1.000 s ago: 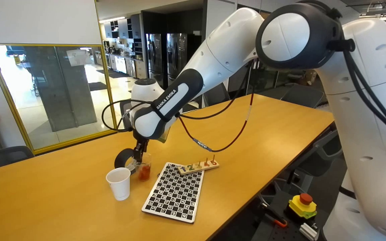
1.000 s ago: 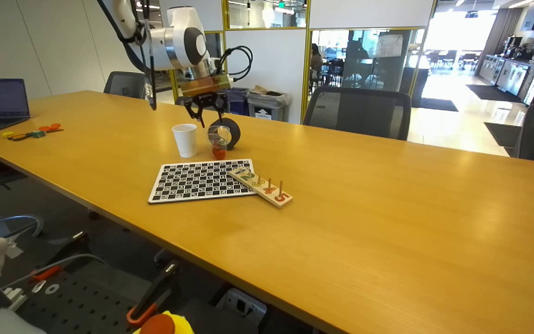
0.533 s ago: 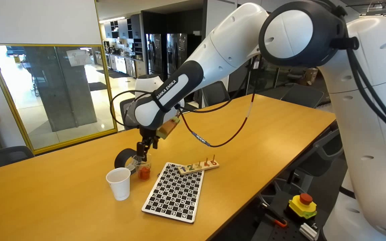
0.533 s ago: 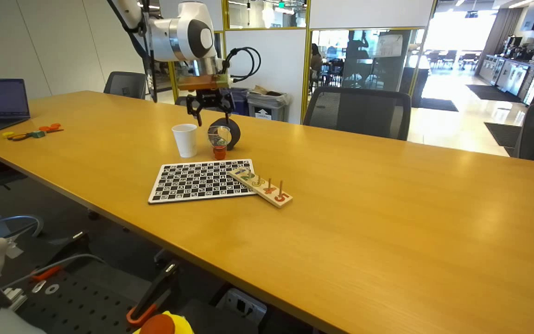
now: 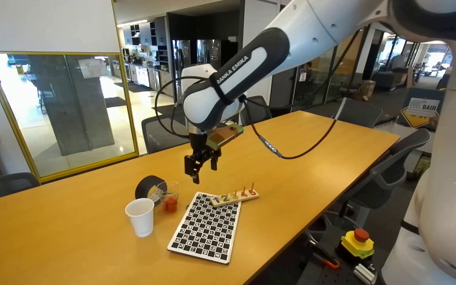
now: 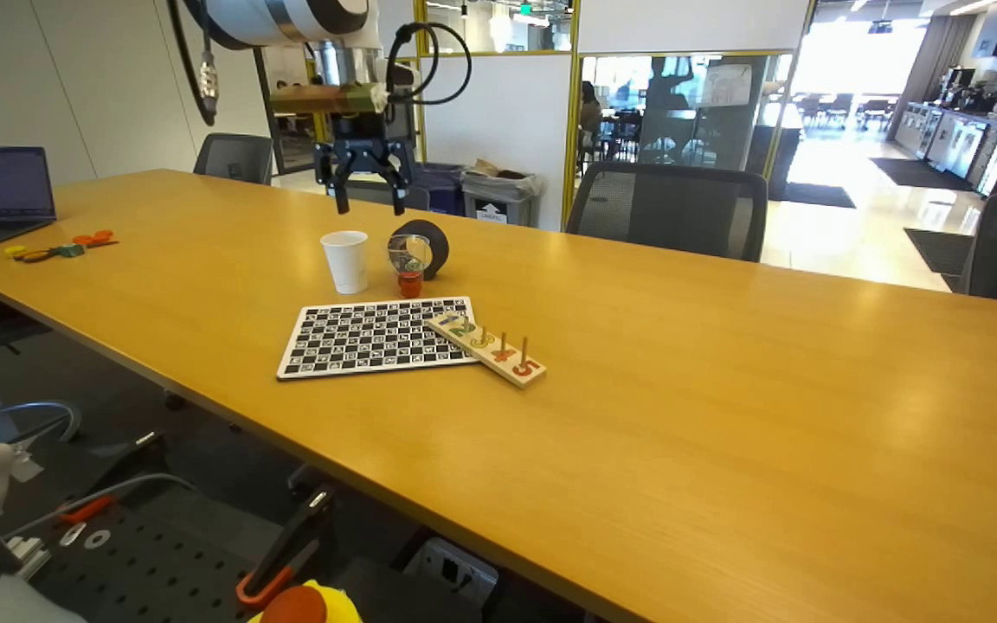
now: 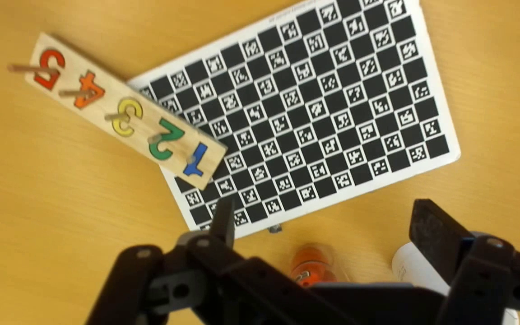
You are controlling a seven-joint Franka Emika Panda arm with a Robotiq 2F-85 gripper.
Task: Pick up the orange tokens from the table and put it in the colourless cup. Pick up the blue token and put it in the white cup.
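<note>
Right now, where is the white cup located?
In an exterior view, the white cup stands upright on the table, left of the clear cup and beyond the checkered board.

Tokens (image 5: 170, 206) are red-orange, cup (image 5: 142, 221) white, board (image 5: 207, 229) checkered.

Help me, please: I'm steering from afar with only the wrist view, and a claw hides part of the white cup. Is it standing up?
Observer: Yes, both exterior views show the white cup upright on the table.
Visitor: Anything nearby that I'm missing?
Observer: A black roll stands on its edge by the colourless cup; whether they touch, I can't tell.
Visitor: And am I bumping either cup?
Observer: No, the gripper hangs in the air, clear of both.
</note>
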